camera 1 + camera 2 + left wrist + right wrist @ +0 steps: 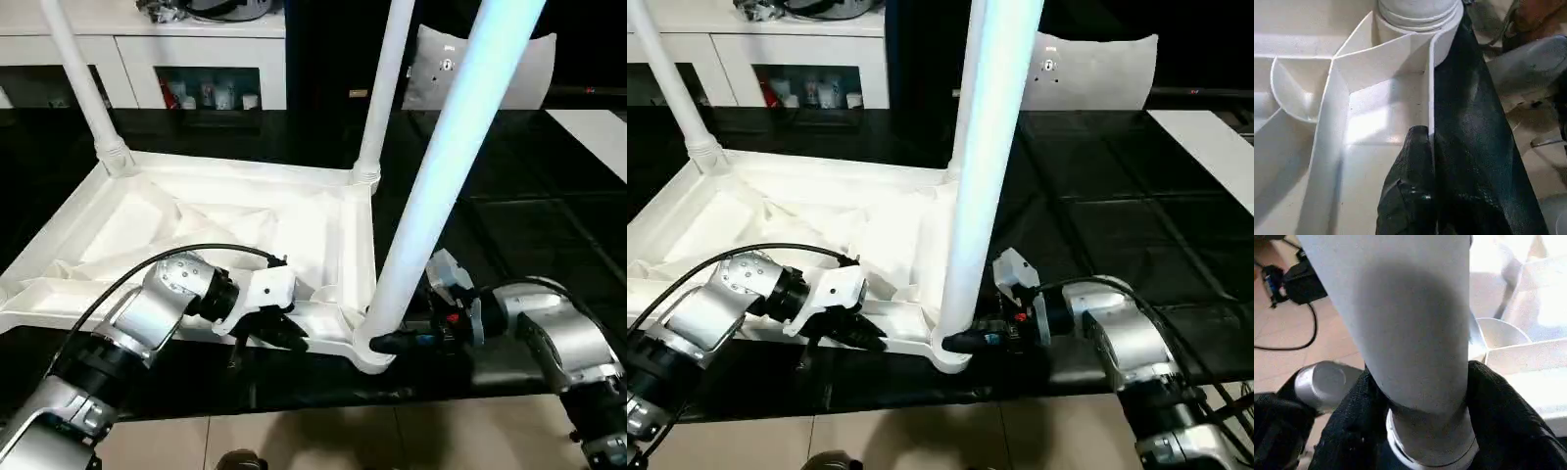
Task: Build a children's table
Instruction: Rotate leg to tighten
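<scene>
The white table top [127, 220] lies upside down on the black work surface, ribbed side up. Two white legs stand in its far corner sockets [83, 83] [387, 78]. A third leg [441, 176] rises from the near right socket [372, 351]. My right gripper [390, 343] reaches in from the right at this leg's base, its black fingers [1503, 416] pressed against both sides of the tube [1410, 333]. My left gripper [284, 335] is at the near rim, and its fingers [1410, 186] are shut on the thin upright rim wall [1431, 98] close to that socket.
A grey-white cushion [431, 64] leans at the back behind the legs. White cabinets [147, 59] line the far wall. The black surface [529, 215] stretches to the right, with a white panel [598, 132] at its far right. Tiled floor [294, 441] shows just past the near edge.
</scene>
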Controlling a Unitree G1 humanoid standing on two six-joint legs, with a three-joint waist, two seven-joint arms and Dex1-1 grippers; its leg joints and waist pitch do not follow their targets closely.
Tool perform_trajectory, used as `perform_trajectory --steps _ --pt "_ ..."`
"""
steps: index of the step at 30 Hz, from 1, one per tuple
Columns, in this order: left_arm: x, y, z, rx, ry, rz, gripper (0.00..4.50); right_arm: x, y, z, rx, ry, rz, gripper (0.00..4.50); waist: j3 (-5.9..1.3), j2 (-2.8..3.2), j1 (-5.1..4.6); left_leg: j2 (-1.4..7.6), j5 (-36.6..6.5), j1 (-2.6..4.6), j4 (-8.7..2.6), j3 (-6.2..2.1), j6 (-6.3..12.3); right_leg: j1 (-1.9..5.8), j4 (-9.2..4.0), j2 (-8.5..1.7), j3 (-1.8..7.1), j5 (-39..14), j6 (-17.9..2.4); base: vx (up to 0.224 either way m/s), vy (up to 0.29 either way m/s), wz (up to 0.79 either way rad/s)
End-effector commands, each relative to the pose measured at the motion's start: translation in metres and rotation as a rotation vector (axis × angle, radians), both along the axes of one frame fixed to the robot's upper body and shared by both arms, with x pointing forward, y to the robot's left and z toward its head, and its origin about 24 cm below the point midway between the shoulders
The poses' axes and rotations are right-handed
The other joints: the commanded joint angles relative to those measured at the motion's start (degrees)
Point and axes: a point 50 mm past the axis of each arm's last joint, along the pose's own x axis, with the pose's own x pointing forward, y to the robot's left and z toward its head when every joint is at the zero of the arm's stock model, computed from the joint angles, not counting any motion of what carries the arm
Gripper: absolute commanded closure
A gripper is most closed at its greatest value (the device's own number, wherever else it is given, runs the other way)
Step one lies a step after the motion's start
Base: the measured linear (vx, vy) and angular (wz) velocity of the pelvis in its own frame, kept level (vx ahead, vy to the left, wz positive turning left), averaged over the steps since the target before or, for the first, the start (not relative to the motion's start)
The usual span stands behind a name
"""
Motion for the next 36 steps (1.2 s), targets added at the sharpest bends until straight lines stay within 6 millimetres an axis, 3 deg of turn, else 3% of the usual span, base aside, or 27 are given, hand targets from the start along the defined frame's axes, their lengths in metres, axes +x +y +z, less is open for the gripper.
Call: perform_trajectory --steps 1,2,5,7,9,10,13,15,17,18,19,21,22,25,26,31,36 --pt "0.007 -0.019 0.012 -0.085 -0.076 0.119 4.5 0.003 0.014 -0.007 0.02 0.024 -0.08 2.46 -3.82 -0.1 -0.74 2.12 -15.6 0.63 -4.62 -0.55 0.17 2.75 -4.88 -3.71 2.69 -27.8 -8.2 0.0 0.0 0.0" --pt "0.008 -0.022 0.013 -0.098 -0.073 0.148 4.5 0.004 0.016 -0.008 0.018 0.018 -0.11 2.46 -3.73 -0.28 -0.95 1.81 -16.4 0.72 -4.59 -0.72 0.08 2.84 -5.52 -3.8 2.39 -31.6 -6.5 0.0 0.0 0.0" --pt "0.012 -0.034 0.017 -0.154 -0.078 0.276 4.5 0.016 0.026 -0.009 0.033 -0.006 -0.252 2.5 -3.68 -0.32 -1.68 1.71 -16.3 0.48 -4.65 -0.92 -0.24 2.83 -5.86 -3.84 2.13 -33.4 -4.9 0.0 0.0 0.0" --pt "0.013 -0.045 0.019 -0.185 -0.081 0.375 4.5 0.029 0.037 -0.011 0.039 -0.017 -0.403 2.51 -3.7 -0.45 -3.17 1.39 -16.4 0.05 -4.61 -1.15 -0.32 3.02 -6.17 -3.6 1.6 -34.3 -4.0 0.0 0.0 0.0" --pt "0.014 -0.049 0.019 -0.189 -0.083 0.404 4.5 0.033 0.039 -0.011 0.036 -0.019 -0.456 2.52 -3.81 -0.29 -4.0 1.22 -16.3 -0.04 -4.46 -1.26 0.12 3.16 -6.3 -3.62 1.45 -34.5 -3.5 0.0 0.0 0.0" --pt "0.017 -0.057 0.021 -0.218 -0.101 0.494 4.5 0.044 0.044 -0.015 -0.007 -0.027 -0.595 2.52 -3.79 -0.41 -4.75 1.19 -15.4 -0.19 -4.44 -1.09 0.24 2.91 -6.29 -3.45 1.57 -33.2 -4.1 0.0 0.0 0.0" --pt "0.021 -0.066 0.024 -0.242 -0.136 0.586 4.5 0.053 0.048 -0.017 -0.006 -0.004 -0.737 2.52 -4.11 -0.59 -5.33 1.06 -13.1 -0.26 -4.23 -0.93 1.29 2.93 -6.08 -3.34 1.75 -30.5 -5.0 0.0 0.0 0.0" --pt "0.023 -0.078 0.027 -0.269 -0.168 0.643 4.5 0.058 0.053 -0.019 0.006 -0.007 -0.818 2.52 -4.37 -0.42 -5.36 1.33 -11.1 -0.3 -4.21 -0.81 1.85 2.87 -5.64 -3.3 2.06 -26.1 -6.4 0.025 -0.002 0.03" --pt "0.022 -0.08 0.027 -0.273 -0.17 0.646 4.5 0.059 0.053 -0.019 0.007 -0.012 -0.822 2.52 -4.89 -0.42 -4.97 1.4 -7.3 -0.64 -4.02 -0.7 2.92 3.29 -4.44 -3.15 2.36 -18.0 -8.7 0.053 -0.004 0.05" --pt "0.022 -0.083 0.028 -0.276 -0.169 0.654 4.5 0.059 0.055 -0.019 0.01 -0.017 -0.826 2.18 -5.05 -0.5 -4.85 1.42 -4.6 -0.99 -3.85 -0.65 4.06 3.39 -3.63 -2.92 2.46 -12.3 -10.3 0.0 0.0 0.0" --pt "0.02 -0.087 0.029 -0.272 -0.169 0.65 4.5 0.059 0.056 -0.02 0.022 -0.021 -0.839 2.18 -5.1 -0.1 -4.56 1.48 -2.4 -0.98 -3.54 -0.53 5.15 3.19 -3.05 -2.97 2.63 -8.0 -11.9 0.0 0.0 0.0" --pt "0.017 -0.09 0.029 -0.263 -0.172 0.645 4.5 0.058 0.056 -0.02 0.04 -0.025 -0.858 1.84 -5.18 -0.32 -4.25 1.34 -0.9 -1.1 -3.38 -0.38 6.6 3.37 -2.63 -2.94 2.68 -4.3 -13.5 0.0 0.0 0.0" --pt "0.018 -0.089 0.028 -0.256 -0.173 0.649 4.5 0.057 0.055 -0.02 0.035 -0.041 -0.861 1.74 -5.16 -0.08 -4.05 1.37 -0.7 -1.06 -3.33 -0.35 7.13 3.4 -2.55 -3.0 2.71 -3.5 -14.1 0.0 0.0 0.0" --pt "0.018 -0.084 0.026 -0.237 -0.177 0.655 4.5 0.055 0.047 -0.018 0.03 -0.082 -0.854 1.52 -4.88 -0.06 -3.93 1.45 -2.7 -0.96 -3.49 -0.28 7.04 3.35 -2.97 -2.92 2.62 -5.6 -13.9 0.0 0.0 0.0" --pt "0.018 -0.083 0.025 -0.233 -0.18 0.652 4.5 0.055 0.044 -0.017 0.032 -0.098 -0.846 1.41 -4.79 0.17 -3.84 1.56 -4.4 -0.8 -3.63 -0.31 6.36 3.28 -3.28 -2.93 2.58 -8.0 -13.4 0.0 0.0 0.0" --pt "0.018 -0.074 0.023 -0.211 -0.182 0.598 4.5 0.052 0.028 -0.008 0.049 -0.166 -0.776 0.89 -4.42 0.18 -3.46 1.56 -9.7 -0.57 -4.02 -0.41 3.86 3.2 -4.34 -3.0 2.53 -15.8 -10.3 0.0 0.0 0.0" --pt "0.018 -0.058 0.02 -0.17 -0.174 0.498 4.5 0.045 0.01 0.002 0.035 -0.212 -0.63 0.45 -4.54 0.2 -3.04 1.58 -9.3 -0.61 -3.99 -0.49 3.99 3.22 -4.0 -2.91 2.58 -14.5 -10.4 0.0 0.0 0.0"
